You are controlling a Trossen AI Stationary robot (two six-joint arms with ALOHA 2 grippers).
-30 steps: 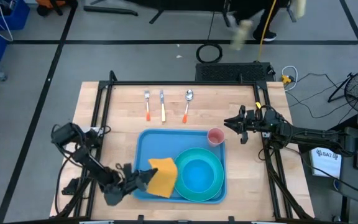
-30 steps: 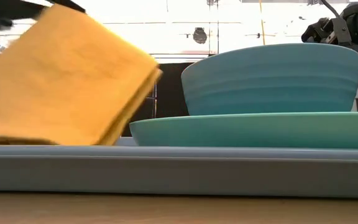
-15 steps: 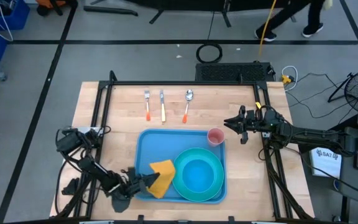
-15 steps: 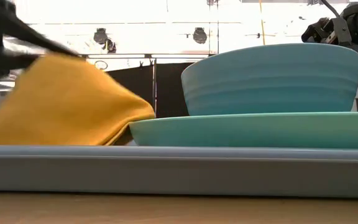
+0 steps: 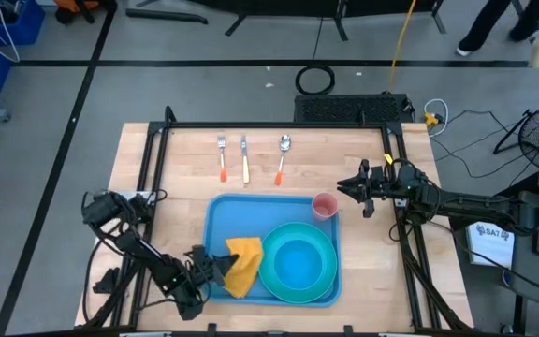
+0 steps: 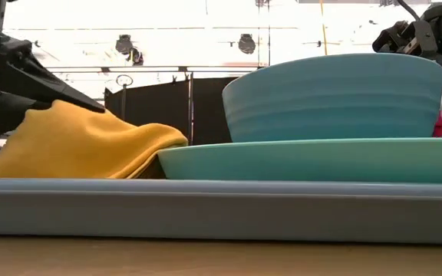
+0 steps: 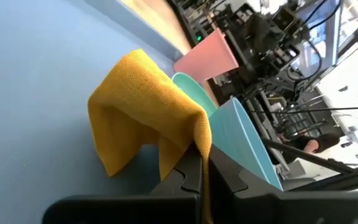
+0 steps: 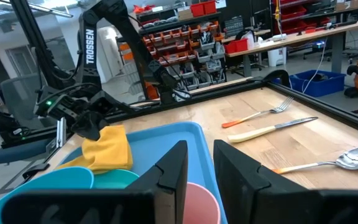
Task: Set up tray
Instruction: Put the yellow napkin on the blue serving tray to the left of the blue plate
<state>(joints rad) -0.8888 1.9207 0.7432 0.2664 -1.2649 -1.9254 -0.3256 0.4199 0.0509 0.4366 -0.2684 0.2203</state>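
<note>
Where tray (image 5: 221, 217) lies, wooden table (image 5: 185, 166), workshop shelves (image 8: 185, 43)

Dark arms (image 5: 138, 245) (white TROSSEN lettering)

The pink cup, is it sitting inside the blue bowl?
No, the pink cup stands at the tray's far right corner, apart from the blue bowl.

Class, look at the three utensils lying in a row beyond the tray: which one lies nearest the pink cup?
The spoon: rightmost of the row, with a round bowl and orange handle, closest to the pink cup. The fork and knife lie farther left.
</note>
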